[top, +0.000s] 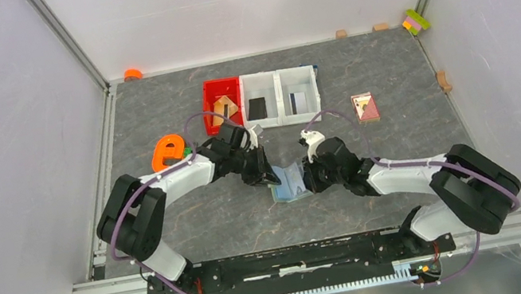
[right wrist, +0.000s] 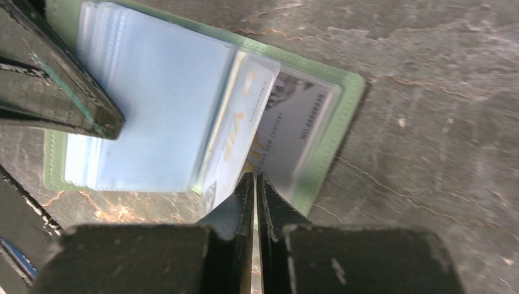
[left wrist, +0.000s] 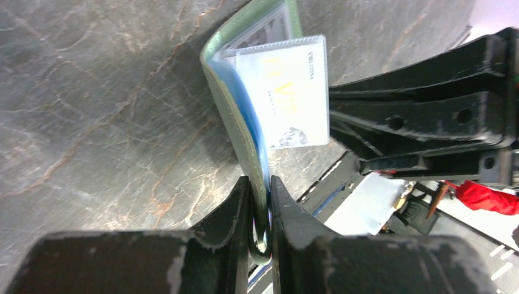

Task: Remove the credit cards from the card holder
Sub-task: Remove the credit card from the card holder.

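Note:
The sage-green card holder (top: 292, 182) lies open on the table between both arms, its clear sleeves fanned out. My left gripper (left wrist: 262, 190) is shut on the edge of its green cover (left wrist: 235, 122) and blue sleeves, lifting that side. A white credit card (left wrist: 287, 92) with gold lettering sits in a clear sleeve. In the right wrist view the same white card (right wrist: 238, 128) stands tilted beside a grey card (right wrist: 294, 122) in the holder (right wrist: 343, 116). My right gripper (right wrist: 254, 179) points between these two at the holder's near edge, jaws almost together with an empty hairline gap.
A red bin (top: 212, 95) and two white bins (top: 274, 74) stand behind the holder, each with flat items inside. A pink square item (top: 366, 106) lies at the right, an orange object (top: 167, 151) at the left. Small blocks (top: 415, 21) sit along the back wall.

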Controlling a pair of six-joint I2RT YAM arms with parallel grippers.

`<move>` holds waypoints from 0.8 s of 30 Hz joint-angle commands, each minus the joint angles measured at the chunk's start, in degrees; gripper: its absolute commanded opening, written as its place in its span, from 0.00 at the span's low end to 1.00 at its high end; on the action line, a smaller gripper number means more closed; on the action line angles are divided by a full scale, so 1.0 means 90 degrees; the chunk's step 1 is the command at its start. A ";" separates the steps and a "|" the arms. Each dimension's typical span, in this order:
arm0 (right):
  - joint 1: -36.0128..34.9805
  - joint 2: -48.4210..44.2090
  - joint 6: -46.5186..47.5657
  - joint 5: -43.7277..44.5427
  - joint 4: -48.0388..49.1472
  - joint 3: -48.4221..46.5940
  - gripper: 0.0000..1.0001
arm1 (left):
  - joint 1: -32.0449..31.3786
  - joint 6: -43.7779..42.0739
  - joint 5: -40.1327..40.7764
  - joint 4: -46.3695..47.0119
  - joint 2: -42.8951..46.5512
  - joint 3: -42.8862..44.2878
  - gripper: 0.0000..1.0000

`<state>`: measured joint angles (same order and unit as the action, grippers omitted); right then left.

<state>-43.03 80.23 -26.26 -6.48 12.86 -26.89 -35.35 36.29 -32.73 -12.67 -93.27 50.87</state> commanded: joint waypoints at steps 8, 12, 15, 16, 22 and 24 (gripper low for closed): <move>0.0727 -0.0922 0.0066 -0.0456 -0.0306 0.0476 0.31 | -0.0041 -0.0745 0.0742 -0.0830 -0.0066 0.0353 0.02; 0.0962 -0.1035 -0.0100 -0.0808 -0.0202 0.0603 0.56 | -0.0059 -0.0875 0.0954 -0.0868 -0.0031 0.0279 0.02; 0.1182 -0.0900 -0.0320 -0.1360 0.0053 0.0681 0.69 | -0.0084 -0.0982 0.1237 -0.0930 -0.0019 0.0247 0.02; 0.1247 -0.0806 -0.0404 -0.1590 0.0187 0.0719 0.71 | -0.0104 -0.1004 0.1353 -0.0951 -0.0021 0.0237 0.02; 0.1345 -0.0188 -0.0639 -0.2368 0.0498 0.0631 0.69 | -0.0233 -0.1162 0.1850 -0.1058 -0.0176 0.0255 0.02; 0.1353 -0.0004 -0.0711 -0.2551 0.0591 0.0596 0.67 | -0.0261 -0.1189 0.1935 -0.1061 -0.0230 0.0256 0.02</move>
<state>-30.89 76.86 -30.68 -23.73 17.23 -21.19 -37.08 28.99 -19.70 -21.10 -93.71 52.03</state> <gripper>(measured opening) 0.687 0.202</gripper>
